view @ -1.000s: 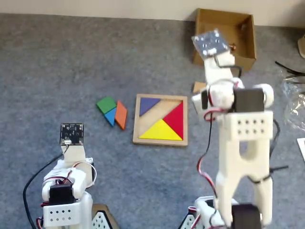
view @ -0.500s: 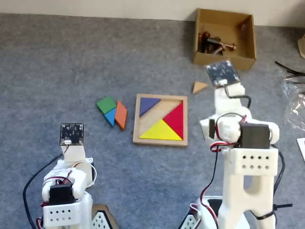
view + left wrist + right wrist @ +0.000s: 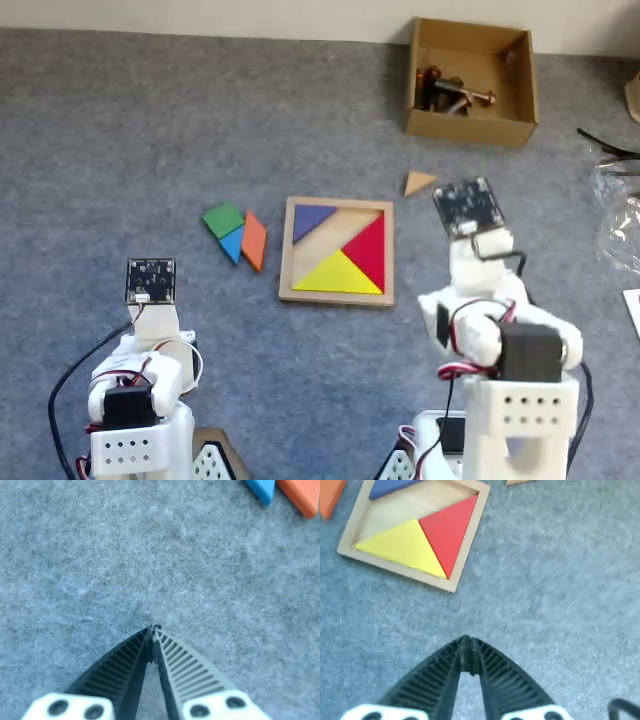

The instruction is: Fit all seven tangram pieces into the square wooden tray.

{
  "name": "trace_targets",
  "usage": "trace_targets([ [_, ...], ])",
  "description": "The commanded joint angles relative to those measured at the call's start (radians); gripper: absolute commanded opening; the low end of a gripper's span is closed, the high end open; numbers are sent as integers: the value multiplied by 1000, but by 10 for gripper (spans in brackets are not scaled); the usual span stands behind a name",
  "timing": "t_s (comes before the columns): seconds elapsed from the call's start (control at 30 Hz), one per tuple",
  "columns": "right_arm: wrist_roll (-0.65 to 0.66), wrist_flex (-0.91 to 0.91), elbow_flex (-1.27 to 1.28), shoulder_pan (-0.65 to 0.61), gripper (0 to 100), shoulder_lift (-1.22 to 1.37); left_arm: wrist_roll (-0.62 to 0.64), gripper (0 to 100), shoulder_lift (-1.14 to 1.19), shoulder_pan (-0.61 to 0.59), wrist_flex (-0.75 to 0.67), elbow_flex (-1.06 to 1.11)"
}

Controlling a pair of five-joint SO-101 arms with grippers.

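Observation:
The square wooden tray lies mid-table holding a yellow triangle, a red triangle and a blue-violet piece. To its left lie a green piece, a blue triangle and an orange piece. A tan triangle lies beyond the tray's right corner. My right gripper is shut and empty over carpet, near the tray. My left gripper is shut over bare carpet, short of the blue triangle and the orange piece.
A cardboard box with metal odds and ends stands at the back right. Cables and clear plastic lie along the right edge. Grey carpet covers the table.
The right arm has drawn back from near the cardboard box toward its base, lowering as it came. The tan triangle, partly hidden before, now lies in plain sight. The left arm has not moved.

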Motion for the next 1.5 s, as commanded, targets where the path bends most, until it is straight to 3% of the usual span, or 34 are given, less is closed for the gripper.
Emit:
trace_targets([
  [0.0,-3,-42,45,13,9,-58,2,5,7,-4,8,21],
  [0.63,2,-73,232,13,9,-320,5,5,7,-2,6,21],
  [1.0,-6,-199,532,16,9,-519,0,5,7,-2,-8,21],
  [1.23,0,-200,595,84,9,-641,-3,5,7,-5,-72,21],
  [1.47,0,-254,756,90,7,-707,-261,5,7,-8,-104,21],
])
